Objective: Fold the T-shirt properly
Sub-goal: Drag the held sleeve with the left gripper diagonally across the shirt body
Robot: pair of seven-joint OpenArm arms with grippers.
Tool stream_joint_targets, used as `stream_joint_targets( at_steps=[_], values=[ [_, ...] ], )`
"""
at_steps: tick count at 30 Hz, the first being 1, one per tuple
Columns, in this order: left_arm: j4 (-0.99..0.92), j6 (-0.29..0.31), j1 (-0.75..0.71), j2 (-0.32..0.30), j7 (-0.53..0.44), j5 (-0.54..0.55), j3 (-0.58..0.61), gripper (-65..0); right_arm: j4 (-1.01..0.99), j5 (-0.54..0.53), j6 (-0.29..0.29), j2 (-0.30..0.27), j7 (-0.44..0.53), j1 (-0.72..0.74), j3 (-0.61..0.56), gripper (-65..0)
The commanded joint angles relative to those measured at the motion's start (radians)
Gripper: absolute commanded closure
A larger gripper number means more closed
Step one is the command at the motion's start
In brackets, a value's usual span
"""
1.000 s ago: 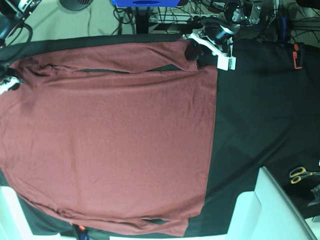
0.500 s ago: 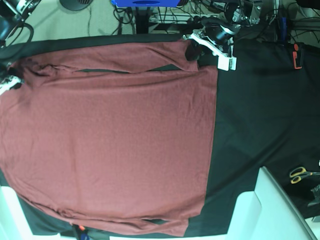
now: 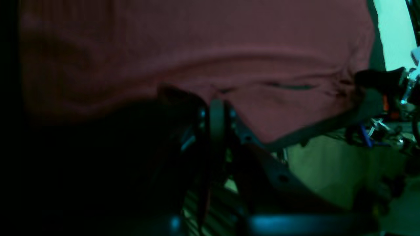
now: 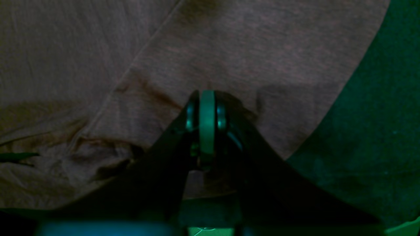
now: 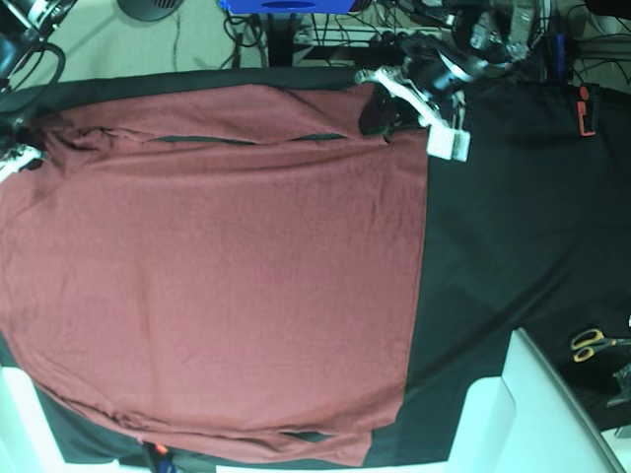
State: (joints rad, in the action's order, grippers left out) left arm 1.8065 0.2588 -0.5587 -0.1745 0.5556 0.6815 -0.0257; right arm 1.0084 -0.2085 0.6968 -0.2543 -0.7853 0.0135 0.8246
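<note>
The plain brick-red long-sleeved knit T-shirt (image 5: 217, 276) lies spread flat across the black cloth-covered surface (image 5: 513, 227). The left claw (image 5: 380, 110) is clenched on the cuff of its upper sleeve, and the right claw (image 4: 206, 113), clenched, presses into the fabric near the shoulder seam. Only the base view shows yellow-handled scissors (image 5: 592, 344) on the surface's far side.
</note>
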Motion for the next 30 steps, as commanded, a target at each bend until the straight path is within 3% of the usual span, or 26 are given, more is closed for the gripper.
stream_joint_targets(
  at_steps=[1, 14, 18, 22, 30],
  values=[
    [0.045, 0.007, 0.006, -0.003, 0.001, 0.017, -0.006, 0.0, 0.011, -0.007, 0.001, -0.02, 0.01, 0.01, 0.002, -0.2],
    [0.123, 0.007, 0.213, 0.002, 0.228, 0.017, -0.174, 0.0, 0.01, -0.007, 0.001, -0.013, 0.008, 0.01, 0.0, -0.2],
    [0.121, 0.0, 0.288, 0.002, 0.271, 0.017, -0.171, 0.0, 0.01, -0.007, 0.001, -0.013, 0.007, 0.01, 0.0, -0.2],
    [0.12, -0.106, 0.348, 0.002, 0.281, 0.019, -0.156, 0.0, 0.01, -0.007, 0.001, -0.013, 0.007, 0.01, 0.0, -0.2],
    [0.114, -0.115, 0.437, 0.0, 0.281, 0.017, -0.07, 0.0, 0.013, -0.007, 0.001, -0.013, 0.004, 0.01, 0.0, -0.2]
  ],
)
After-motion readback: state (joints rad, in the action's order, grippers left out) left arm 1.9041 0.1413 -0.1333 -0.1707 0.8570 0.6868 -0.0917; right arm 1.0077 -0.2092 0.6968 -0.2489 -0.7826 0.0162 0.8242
